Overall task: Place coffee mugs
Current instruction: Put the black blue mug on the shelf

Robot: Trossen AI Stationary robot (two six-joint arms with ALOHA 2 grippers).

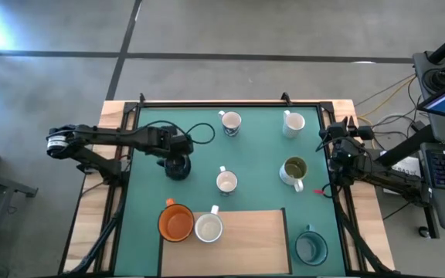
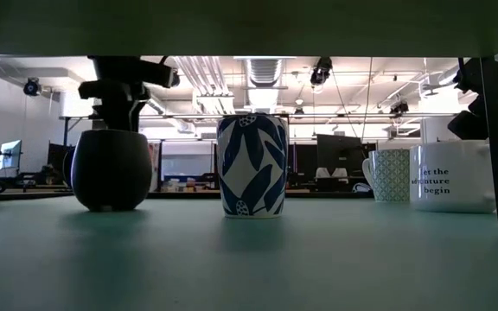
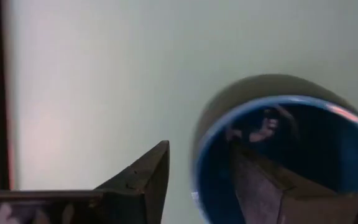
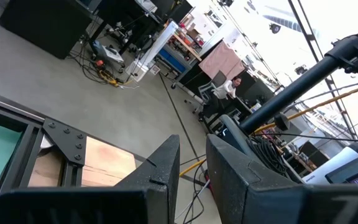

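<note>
The dark blue coffee mug [image 1: 176, 167] stands upright on its base on the green mat [image 1: 253, 147], at the left; the low view shows it as a dark round mug [image 2: 111, 168]. My left gripper [image 3: 201, 152] hangs over it, pointing down and open. One finger [image 3: 145, 177] stands outside the mug's wall and the other [image 3: 260, 186] inside the blue hollow; both are clear of the rim [image 3: 197, 180]. My right gripper [image 4: 192, 143] waits at the table's right edge [image 1: 337, 139], pointing level, its fingers slightly apart with nothing between them.
Two white mugs [image 1: 230, 122] [image 1: 293, 123] stand at the far side, another white one [image 1: 226, 181] mid-table, and an olive-inside mug [image 1: 293, 170] to the right. An orange mug [image 1: 176, 222] and a white mug [image 1: 208, 227] sit on the wooden board [image 1: 242, 247]. A teal mug [image 1: 311, 247] is near right.
</note>
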